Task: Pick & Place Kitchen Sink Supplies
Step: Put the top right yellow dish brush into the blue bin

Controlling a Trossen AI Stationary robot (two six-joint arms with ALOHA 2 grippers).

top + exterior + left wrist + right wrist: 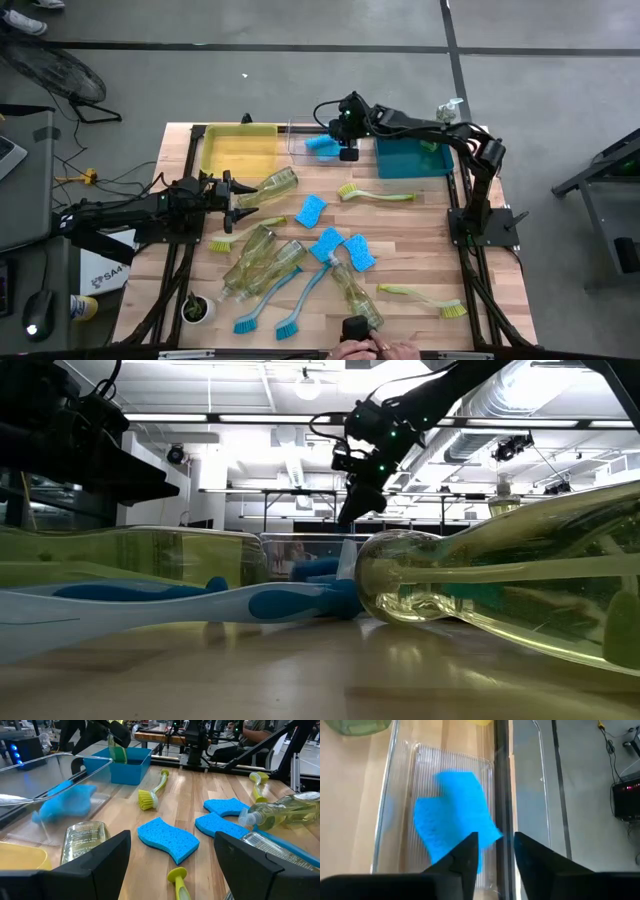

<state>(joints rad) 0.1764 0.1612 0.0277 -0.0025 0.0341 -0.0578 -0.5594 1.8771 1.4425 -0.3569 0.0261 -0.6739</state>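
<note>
Sponges: five; two (322, 146) in the clear bin (300, 132), three loose on the desk (420, 250), one of them (311, 210) at centre.
Soap bottles: about five; one (272, 185) just ahead of the left pincer, several clustered (262, 262) toward the front, one (352, 292) at front centre.
Dish brushes: five on the desk; three yellow-green (375, 194), two blue (303, 303); a soap bottle stands in the teal bin (410, 158).
Bins: three along the far edge; yellow (238, 150), clear, teal.
Left pincer (243, 202): wide, empty, low over the desk beside the yellow bin.
Right pincer (347, 152): narrow gap, holding nothing, above the clear bin's sponges.
Potted plant (196, 309): one, front left corner.
</note>
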